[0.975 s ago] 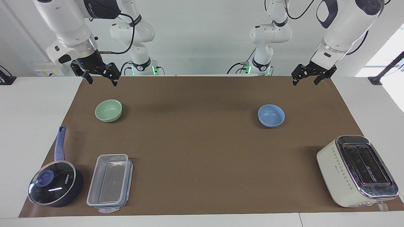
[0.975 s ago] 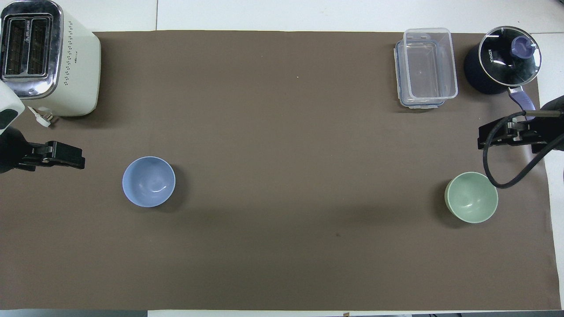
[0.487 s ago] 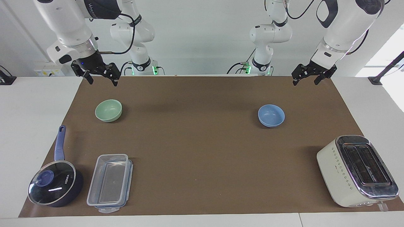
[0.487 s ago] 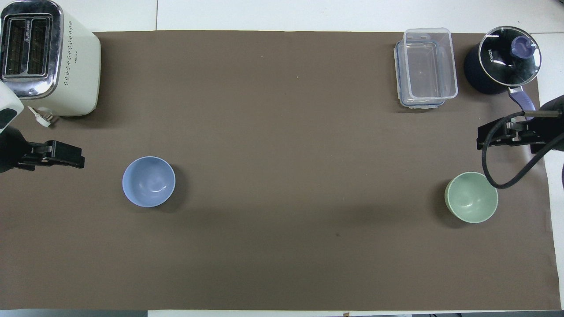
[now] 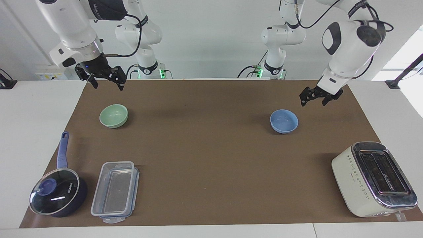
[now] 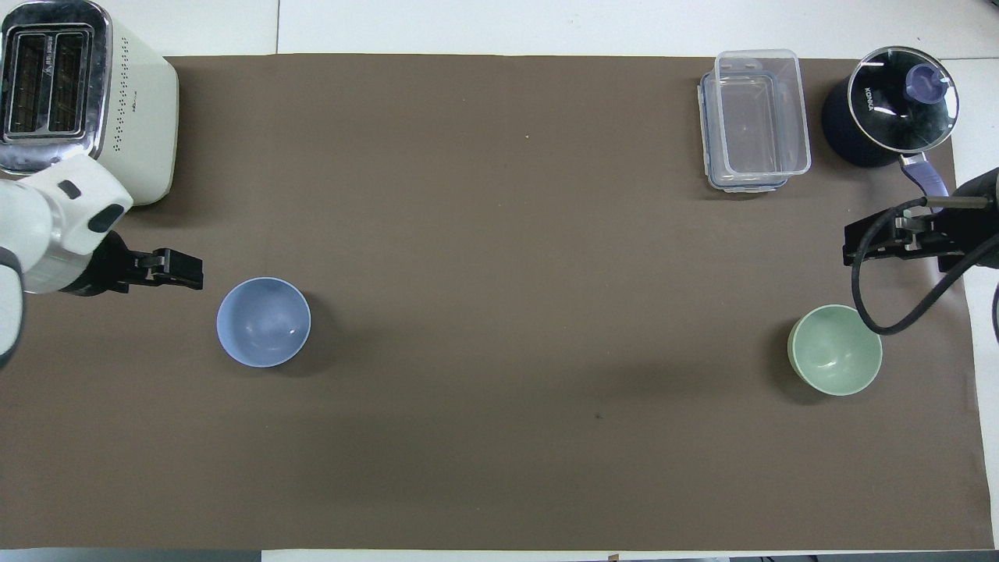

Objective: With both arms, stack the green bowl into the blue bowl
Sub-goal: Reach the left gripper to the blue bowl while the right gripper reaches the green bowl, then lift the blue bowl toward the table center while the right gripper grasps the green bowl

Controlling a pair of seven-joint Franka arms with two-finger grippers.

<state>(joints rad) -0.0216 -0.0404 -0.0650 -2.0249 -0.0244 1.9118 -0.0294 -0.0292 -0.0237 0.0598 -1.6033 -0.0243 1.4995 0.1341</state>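
White tabletop (image 5: 39,109) carries a brown mat (image 5: 205,155) that covers most of the work area. Starting at the right arm's end, the right gripper (image 5: 105,83) hangs in the air above the mat near that end, its two fingers spread apart and empty. Below it and a little nearer the robots, the green bowl (image 5: 113,115) sits upright on the mat, apart from the gripper. Farther out at the same end stand a dark blue saucepan (image 5: 57,193) with a glass lid, its handle pointing toward the robots, and just beside it a clear plastic container (image 5: 115,191).

Bare mat fills the middle of the table.

Toward the left arm's end, the blue bowl (image 5: 284,121) rests upright on the mat, level with the green one and well apart from it. The left gripper (image 5: 312,100) hangs above the mat close to the blue bowl, on the side toward the left arm's end, not touching it; its fingers are parted with nothing between them. A cream toaster (image 5: 373,178) stands at the mat's corner farthest from the robots at this end.
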